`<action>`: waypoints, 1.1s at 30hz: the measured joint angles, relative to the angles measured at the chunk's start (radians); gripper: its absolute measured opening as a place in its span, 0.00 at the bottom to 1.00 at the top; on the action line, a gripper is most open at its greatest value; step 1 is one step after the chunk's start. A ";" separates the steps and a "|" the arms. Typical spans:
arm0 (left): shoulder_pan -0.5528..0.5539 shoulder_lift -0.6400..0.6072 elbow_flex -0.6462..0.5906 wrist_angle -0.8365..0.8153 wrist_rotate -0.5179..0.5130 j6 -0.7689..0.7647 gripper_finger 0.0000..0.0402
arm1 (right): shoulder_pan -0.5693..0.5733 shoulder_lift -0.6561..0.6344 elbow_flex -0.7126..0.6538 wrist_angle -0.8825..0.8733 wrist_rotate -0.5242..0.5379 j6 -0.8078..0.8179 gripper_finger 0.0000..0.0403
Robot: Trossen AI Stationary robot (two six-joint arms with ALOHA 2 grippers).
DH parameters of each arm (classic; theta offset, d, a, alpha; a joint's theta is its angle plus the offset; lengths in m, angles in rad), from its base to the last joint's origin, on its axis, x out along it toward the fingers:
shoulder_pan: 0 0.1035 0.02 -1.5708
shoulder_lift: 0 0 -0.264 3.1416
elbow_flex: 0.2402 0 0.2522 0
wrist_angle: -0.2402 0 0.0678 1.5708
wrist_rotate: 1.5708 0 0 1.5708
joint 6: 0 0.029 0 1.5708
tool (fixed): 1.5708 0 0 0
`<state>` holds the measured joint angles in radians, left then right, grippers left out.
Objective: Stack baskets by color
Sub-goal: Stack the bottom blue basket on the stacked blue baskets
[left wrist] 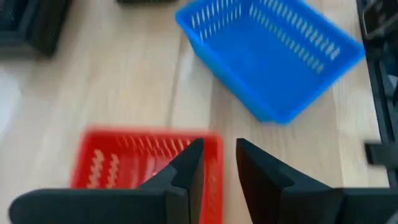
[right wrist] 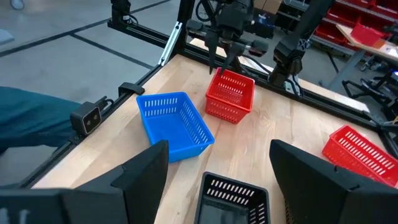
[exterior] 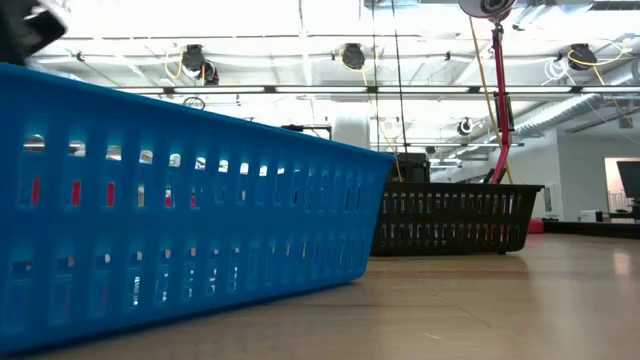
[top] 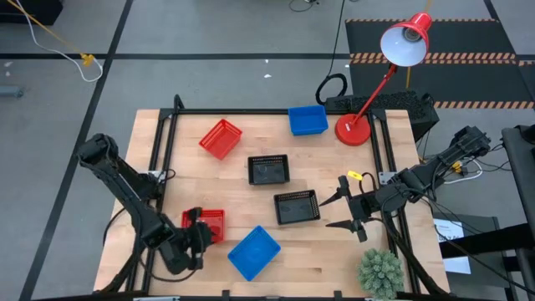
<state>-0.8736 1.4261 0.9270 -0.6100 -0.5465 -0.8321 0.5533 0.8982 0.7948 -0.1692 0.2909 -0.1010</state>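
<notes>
Baskets all empty; left hand (top: 203, 237) slightly parted over red basket (top: 211, 224); right hand (top: 342, 209) spread.

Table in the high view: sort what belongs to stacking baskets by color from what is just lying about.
Belongs to the job:
two red baskets
two blue baskets
two black baskets

Just lying about:
red lamp
small green plant

No readable text, labels or signs
</notes>
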 joint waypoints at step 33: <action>0.366 0.000 0.387 -0.071 -0.058 0.667 0.23 | 0.000 0.716 0.356 0.113 -0.226 0.034 0.58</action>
<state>-0.5081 1.4258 1.3144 -0.6805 -0.6040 -0.1651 0.5537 1.6139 1.1504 -0.0565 0.0645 -0.0669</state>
